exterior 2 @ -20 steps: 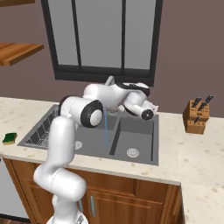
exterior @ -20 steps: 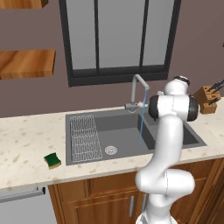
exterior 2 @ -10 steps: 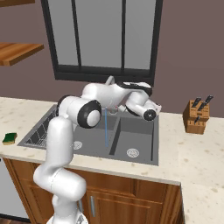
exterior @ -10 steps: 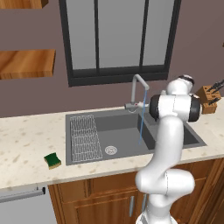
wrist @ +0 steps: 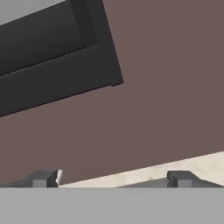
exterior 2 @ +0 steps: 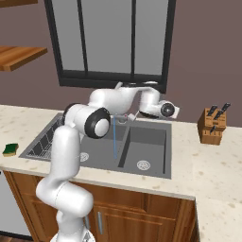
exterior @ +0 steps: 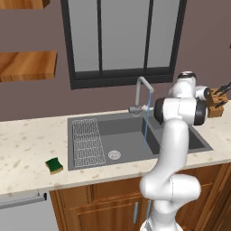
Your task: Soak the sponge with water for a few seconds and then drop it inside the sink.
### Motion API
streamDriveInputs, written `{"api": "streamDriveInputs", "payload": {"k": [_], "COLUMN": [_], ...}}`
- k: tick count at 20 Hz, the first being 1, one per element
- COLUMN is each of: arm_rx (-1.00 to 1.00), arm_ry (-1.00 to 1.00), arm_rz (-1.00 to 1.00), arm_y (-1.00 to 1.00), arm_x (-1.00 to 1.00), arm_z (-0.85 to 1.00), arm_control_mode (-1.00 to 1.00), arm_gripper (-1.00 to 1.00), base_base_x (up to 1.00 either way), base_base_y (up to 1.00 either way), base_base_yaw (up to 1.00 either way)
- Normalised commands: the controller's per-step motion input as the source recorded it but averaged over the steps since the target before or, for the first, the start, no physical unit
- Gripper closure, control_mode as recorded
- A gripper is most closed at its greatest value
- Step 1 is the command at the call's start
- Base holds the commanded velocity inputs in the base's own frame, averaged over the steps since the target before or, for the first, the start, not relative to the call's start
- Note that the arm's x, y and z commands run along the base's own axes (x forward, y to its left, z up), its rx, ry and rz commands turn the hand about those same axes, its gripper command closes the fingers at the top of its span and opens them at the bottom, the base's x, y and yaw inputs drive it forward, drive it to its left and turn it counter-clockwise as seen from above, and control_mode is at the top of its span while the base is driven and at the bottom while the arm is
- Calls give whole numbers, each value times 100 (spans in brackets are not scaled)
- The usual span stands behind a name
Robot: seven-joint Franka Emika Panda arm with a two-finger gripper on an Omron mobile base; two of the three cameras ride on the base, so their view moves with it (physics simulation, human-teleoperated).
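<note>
**Over the right basin: pincer spread wide, sponge far off on the counter**

Above the back of the sink (exterior: 180,127), the pincer (wrist: 111,178) points at the brown wall (wrist: 166,87) behind the counter. Seen from the hand camera, its two dark fingertips (wrist: 43,178) stand wide apart with nothing between them, so the pincer is released and carries nothing. Ahead of it and upward runs the dark lower frame of the window (wrist: 57,78), tilted in that picture because the hand is rolled. Just ahead and below, a pale strip of speckled countertop (wrist: 192,166) meets the wall.

From the right base camera, the hand (exterior 2: 163,109) hangs over the back edge of the right basin (exterior 2: 146,146), with the grey gooseneck faucet (exterior: 143,92) close beside it. The water (exterior: 145,122) runs as a thin pale-blue stream from the spout down into the sink, near the divider between the basins, below the pincer and a little to the side.

The sponge (exterior: 54,165) lies flat on the countertop, green side up, well apart from the pincer, beyond the ribbed wire rack (exterior: 87,142) and outside the sink's left rim. It is dry ground there, clear of the stream. On the opposite side of the pincer, a wooden knife block (exterior 2: 211,125) stands on the counter past the right basin.
</note>
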Motion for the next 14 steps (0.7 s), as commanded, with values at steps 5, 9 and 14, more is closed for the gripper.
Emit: {"api": "streamDriveInputs", "payload": {"k": [5, 9, 14], "arm_rx": [0, 0, 0], "arm_ry": [20, 15, 4], "arm_rz": [0, 0, 0], "arm_y": [-31, -34, -20], "arm_x": [-36, -48, -51], "arm_z": [46, 38, 16], "arm_control_mode": [-100, -100, -100], "arm_gripper": [-100, -100, -100], "base_base_x": [0, 0, 0], "base_base_y": [0, 0, 0], "base_base_yaw": [0, 0, 0]}}
